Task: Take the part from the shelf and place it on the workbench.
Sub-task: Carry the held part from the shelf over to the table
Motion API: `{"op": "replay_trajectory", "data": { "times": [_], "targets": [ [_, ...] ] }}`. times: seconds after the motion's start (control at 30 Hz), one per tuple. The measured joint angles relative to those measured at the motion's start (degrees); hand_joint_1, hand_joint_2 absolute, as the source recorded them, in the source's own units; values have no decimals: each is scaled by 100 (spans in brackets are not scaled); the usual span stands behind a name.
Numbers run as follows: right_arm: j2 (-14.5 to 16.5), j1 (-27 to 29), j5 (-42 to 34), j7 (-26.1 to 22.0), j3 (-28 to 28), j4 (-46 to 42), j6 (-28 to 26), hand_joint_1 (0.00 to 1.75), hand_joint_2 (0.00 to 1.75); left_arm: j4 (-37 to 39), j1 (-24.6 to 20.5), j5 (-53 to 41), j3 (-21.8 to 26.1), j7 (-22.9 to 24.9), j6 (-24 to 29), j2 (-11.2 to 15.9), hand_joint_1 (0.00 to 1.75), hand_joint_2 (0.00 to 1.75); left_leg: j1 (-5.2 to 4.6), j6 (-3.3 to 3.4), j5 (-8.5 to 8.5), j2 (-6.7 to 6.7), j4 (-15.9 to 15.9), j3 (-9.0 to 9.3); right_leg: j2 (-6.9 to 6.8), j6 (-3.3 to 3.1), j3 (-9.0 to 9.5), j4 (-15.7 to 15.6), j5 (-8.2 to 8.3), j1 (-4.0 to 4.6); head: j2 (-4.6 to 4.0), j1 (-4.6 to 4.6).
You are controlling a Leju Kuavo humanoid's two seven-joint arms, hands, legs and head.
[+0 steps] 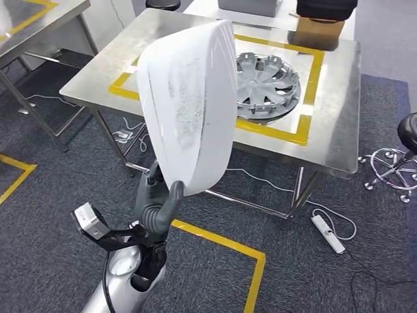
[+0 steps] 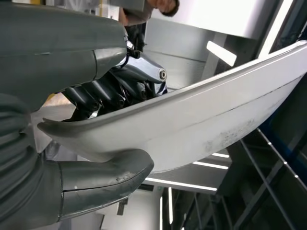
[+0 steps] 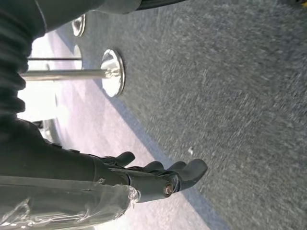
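A large white curved shell part is held up in front of me by my left hand, which grips its lower edge. In the left wrist view the thumb lies under the white part and the dark fingers press on its other side. Beyond the part stands the steel workbench with a yellow taped rectangle; a silver wheel cover lies inside it. My right hand hangs over grey carpet, fingers slightly apart, holding nothing.
A second steel table stands at the far left. A power strip and cables lie on the carpet under the workbench. A stool base is at the right. Yellow floor tape runs ahead. A box sits at the workbench's far edge.
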Motion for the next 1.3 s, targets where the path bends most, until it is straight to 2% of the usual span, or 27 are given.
{"op": "replay_trajectory", "data": {
  "times": [0.03, 0.07, 0.1, 0.13, 0.17, 0.23, 0.3, 0.37, 0.4, 0.43, 0.5, 0.57, 0.6, 0.63, 0.67, 0.73, 0.8, 0.9, 0.97, 1.03, 1.07, 1.1, 1.13, 1.17, 1.2, 1.23, 1.3],
  "targets": [
    [0, -5, 0, 0, 0, 0, 0, 0, 175, 0, 8, 0, 1, 0, 0, 5, 175, 175, 1, -10, -146, -54, 372, -195, 64, -9, -6, 0, 2, -3, 0, -7],
    [0, -5, -1, 2, 0, 0, 0, 0, 175, 0, 17, 0, 2, 0, 0, 8, 175, 175, 1, -13, -210, -76, 637, -343, 134, -13, -9, 0, 4, -4, 0, -9],
    [0, 1, -1, 3, 0, 0, 0, 0, 175, 0, 23, 0, 2, 0, 0, 9, 175, 175, 2, -11, -165, -85, 714, -403, 206, -11, -11, 0, 6, -6, 0, -9],
    [0, 6, -2, 5, 0, 0, 0, 0, 175, 0, 27, 0, 2, 0, 0, 9, 175, 175, 6, -4, -22, -102, 586, -357, 282, -4, -10, 1, 10, -10, 0, -9],
    [0, 9, -2, 9, 0, 0, 1, 0, 175, 0, 28, 1, 3, 0, 0, 9, 175, 175, 14, 4, 182, -150, 284, -216, 360, 8, -10, 1, 17, -18, 0, -8],
    [0, 1, -1, 11, 0, 0, 3, 0, 175, -1, 25, 1, 4, 0, 0, 9, 175, 175, 53, 21, 484, -388, -432, 130, 509, 56, -36, 21, 28, -18, 0, -17],
    [0, -1, 1, 11, 0, 0, 13, 0, 175, -1, 29, 0, 4, 0, 0, 8, 175, 175, 71, 64, 536, -542, -782, 288, 626, 127, -86, 23, 48, -18, 0, -28],
    [-1, 32, 1, 12, -1, 0, 22, 0, 175, -1, 34, 1, 5, 0, 0, 1, 175, 175, 66, 138, 537, -460, -818, 298, 701, 195, -129, -9, 74, -37, 0, -30],
    [-1, 52, 1, 12, -2, 0, 24, 0, 175, -1, 33, 2, 5, 0, 0, -3, 175, 175, 69, 177, 546, -405, -826, 303, 627, 221, -152, 14, 54, -35, 0, -24],
    [-1, 62, -1, 13, -2, 0, 25, 0, 175, -2, 31, 3, 7, 0, 0, -7, 175, 175, 73, 214, 553, -340, -835, 308, 482, 242, -213, 130, -26, -26, 0, -4],
    [0, 52, -2, 13, -1, 0, 26, 0, 175, -2, 35, 6, 18, 0, 0, -7, 175, 175, 62, 268, 550, -199, -843, 313, 113, 273, -491, 739, -373, -8, 0, 25],
    [0, 34, -2, 12, 0, 0, 28, 0, 175, -2, 43, 7, 30, 0, 0, -4, 175, 175, 44, 287, 541, -46, -842, 314, -24, 293, -836, 1490, -705, -9, 0, 31],
    [0, 33, -3, 12, -1, 0, 29, 0, 175, -2, 46, 7, 32, 0, 0, -4, 175, 175, 41, 287, 536, 25, -840, 317, -36, 296, -895, 1642, -728, -8, 0, 32],
    [0, 36, -4, 12, -1, 0, 30, 0, 175, -2, 48, 6, 32, 0, 0, -4, 175, 175, 39, 283, 528, 92, -839, 325, -49, 294, -835, 1561, -643, -7, 0, 32],
    [0, 40, -5, 13, -2, 0, 31, 0, 175, -2, 49, 6, 32, 0, 0, -4, 175, 175, 39, 273, 517, 156, -838, 339, -87, 287, -654, 1251, -472, -6, 0, 32],
    [1, 31, -7, 13, -2, 0, 31, 0, 175, -2, 48, 4, 32, 0, 0, -4, 175, 175, 14, 232, 483, 262, -832, 378, -333, 251, -192, 453, -160, 11, 0, 35],
    [3, 8, -8, 13, -2, 0, 31, 0, 175, -2, 48, 3, 35, 0, 0, -3, 175, 175, -23, 177, 463, 345, -828, 404, -490, 187, 7, 78, -67, 35, 0, 26],
    [4, -1, -11, 15, -2, 0, 30, 0, 175, -4, 44, 2, 33, 0, -1, -4, 175, 175, -15, 83, 442, 444, -839, 433, -314, 84, -29, 51, -44, 42, 0, 18],
    [4, -1, -13, 22, -2, 0, 29, 0, 175, -8, 41, 2, 31, 0, -2, -2, 175, 175, 6, 16, 274, 254, -635, 361, -175, 24, -26, 29, -16, 10, 0, 6],
    [5, -7, -12, 30, -2, 0, 28, 0, 175, -8, 42, 2, 34, 0, -2, 4, 175, 175, 14, -17, -69, -12, 15, 45, -40, -8, -34, 24, -2, -11, 0, -20],
    [6, -9, -12, 31, -2, 0, 28, 0, 175, -7, 44, 2, 35, 0, -2, 7, 175, 175, 14, -22, -222, -68, 403, -160, 37, -16, -41, 24, 2, -13, 0, -27],
    [7, -5, -11, 32, -2, 0, 28, 0, 175, -7, 47, 2, 36, 0, -2, 8, 175, 175, 13, -21, -281, -86, 671, -316, 116, -18, -45, 25, 4, -13, 0, -32],
    [7, 1, -11, 34, -3, 0, 28, 0, 175, -7, 49, 2, 36, 0, -2, 9, 175, 175, 14, -15, -230, -93, 756, -387, 194, -18, -45, 25, 5, -15, 0, -31],
    [7, 7, -11, 37, -3, 0, 28, 0, 175, -7, 50, 2, 37, 0, -2, 9, 175, 175, 17, -5, -77, -105, 634, -355, 276, -13, -43, 26, 9, -18, 0, -31],
    [7, 10, -11, 39, -4, 0, 28, 0, 175, -7, 51, 2, 37, 0, -2, 9, 175, 175, 23, 8, 141, -150, 326, -224, 354, -2, -41, 27, 13, -24, 0, -31],
    [8, 9, -11, 41, -4, 0, 28, 0, 175, -7, 50, 2, 37, 0, -2, 9, 175, 175, 40, 17, 346, -277, -50, -52, 428, 17, -45, 28, 18, -29, 0, -32],
    [9, -2, -11, 42, -3, 0, 27, 0, 175, -7, 50, 2, 38, 0, -3, 6, 175, 175, 80, 44, 543, -534, -654, 217, 562, 79, -83, 44, 27, -27, 0, -37]
  ]
}}
